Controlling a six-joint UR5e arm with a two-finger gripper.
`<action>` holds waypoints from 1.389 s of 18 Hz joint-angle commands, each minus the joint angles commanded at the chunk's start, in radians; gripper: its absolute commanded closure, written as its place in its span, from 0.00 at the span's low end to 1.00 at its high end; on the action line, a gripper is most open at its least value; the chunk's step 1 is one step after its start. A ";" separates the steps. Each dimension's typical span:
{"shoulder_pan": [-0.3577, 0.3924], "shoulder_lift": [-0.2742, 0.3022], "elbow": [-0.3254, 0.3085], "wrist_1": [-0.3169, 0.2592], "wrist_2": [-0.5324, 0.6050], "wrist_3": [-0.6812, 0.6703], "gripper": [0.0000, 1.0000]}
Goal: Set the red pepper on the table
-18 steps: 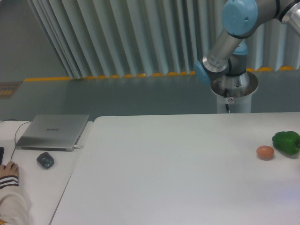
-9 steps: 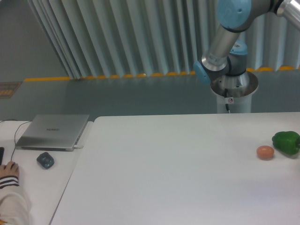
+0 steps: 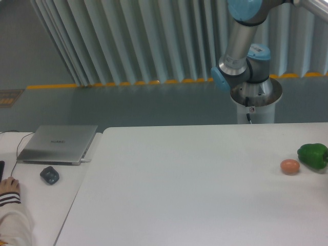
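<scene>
Red pepper is nowhere in our view right now: we cannot see it on the bench (image 3: 195, 195) or anywhere else in the frame. The end effector is out of frame too, so we cannot tell whether it is wide, narrow, or holding the pepper.

What has changed over the last second is the arm (image 3: 241, 46). Its grey upper link with the blue joint cap has swung from a slant toward the right to nearly upright, and the cap now sits higher and further left at the top edge.

On the bench, the green pepper (image 3: 313, 156) and the orange egg-shaped ball (image 3: 290, 166) lie near the right edge, unmoved. We judge the arm is travelling, perhaps carrying the pepper off-camera; placing is not yet done.
</scene>
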 joint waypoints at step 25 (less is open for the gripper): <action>-0.276 0.018 -0.080 0.073 -0.132 -0.518 0.52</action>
